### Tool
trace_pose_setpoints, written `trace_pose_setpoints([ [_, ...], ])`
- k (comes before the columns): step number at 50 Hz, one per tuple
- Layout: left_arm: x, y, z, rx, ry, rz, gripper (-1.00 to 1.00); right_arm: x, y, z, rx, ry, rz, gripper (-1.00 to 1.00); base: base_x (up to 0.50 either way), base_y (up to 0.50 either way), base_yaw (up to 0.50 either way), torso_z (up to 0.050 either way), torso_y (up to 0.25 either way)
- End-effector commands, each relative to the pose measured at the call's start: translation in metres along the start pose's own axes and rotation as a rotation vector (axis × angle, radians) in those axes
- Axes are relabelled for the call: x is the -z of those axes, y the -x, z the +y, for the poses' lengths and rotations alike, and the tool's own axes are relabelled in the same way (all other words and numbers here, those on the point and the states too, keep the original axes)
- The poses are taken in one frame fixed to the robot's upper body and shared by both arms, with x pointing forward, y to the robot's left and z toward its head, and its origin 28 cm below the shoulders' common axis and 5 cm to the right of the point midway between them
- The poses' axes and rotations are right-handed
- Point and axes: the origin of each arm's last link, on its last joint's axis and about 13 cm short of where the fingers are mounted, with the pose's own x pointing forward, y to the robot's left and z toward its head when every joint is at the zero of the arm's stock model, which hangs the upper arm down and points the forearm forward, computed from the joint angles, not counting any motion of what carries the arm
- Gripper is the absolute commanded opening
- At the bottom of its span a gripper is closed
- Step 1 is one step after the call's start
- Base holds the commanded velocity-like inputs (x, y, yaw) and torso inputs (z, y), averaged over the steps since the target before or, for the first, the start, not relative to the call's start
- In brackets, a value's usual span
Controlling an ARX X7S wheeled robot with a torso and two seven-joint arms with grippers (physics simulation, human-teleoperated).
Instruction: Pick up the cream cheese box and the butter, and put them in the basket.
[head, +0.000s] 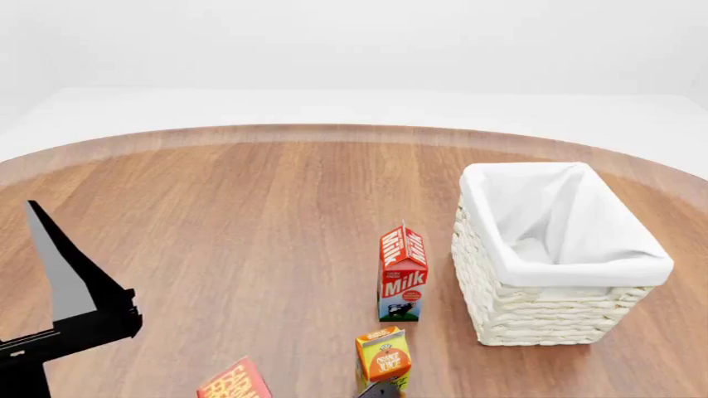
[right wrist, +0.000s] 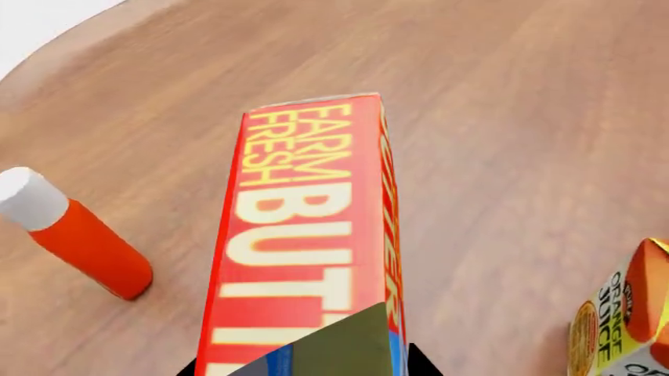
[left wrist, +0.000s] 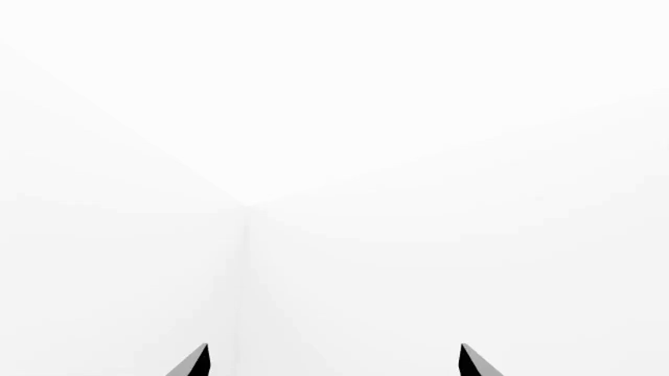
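The butter (right wrist: 309, 235), a red box with yellow "FARM FRESH BUTTER" lettering, fills the middle of the right wrist view. My right gripper (right wrist: 309, 364) is shut on its near end, one black finger on each side. In the head view only a tilted corner of the butter (head: 235, 381) shows at the bottom edge. The cream-white wicker basket (head: 520, 311) with its white liner stands at the right and looks empty. My left gripper (left wrist: 334, 360) is open, points at white walls, and hangs over the table's left side (head: 78, 307). The cream cheese box is out of view.
A red milk carton (head: 403, 274) stands just left of the basket. An orange juice carton (head: 383, 356) is in front of it, close beside the butter (right wrist: 622, 321). A red-orange bottle with a white cap (right wrist: 78, 239) stands on the round wooden table (head: 221, 215).
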Motion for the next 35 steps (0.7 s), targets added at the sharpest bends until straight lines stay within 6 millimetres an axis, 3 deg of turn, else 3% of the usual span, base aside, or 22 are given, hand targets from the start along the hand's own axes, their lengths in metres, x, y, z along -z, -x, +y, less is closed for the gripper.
trace_pose_setpoints([
  [1, -0.001, 0.0, 0.001, -0.002, -0.002, -0.003, 1.0, -0.018, 0.024, 0.003, -0.018, 0.043, -0.143, -1.0, 0.0, 0.0, 0.0, 0.0, 0.0],
  [35, -0.001, 0.0, 0.0, 0.0, -0.007, -0.006, 1.0, -0.053, 0.056, -0.027, 0.181, 0.109, -0.324, -1.0, 0.0, 0.0, 0.0, 0.0, 0.001],
])
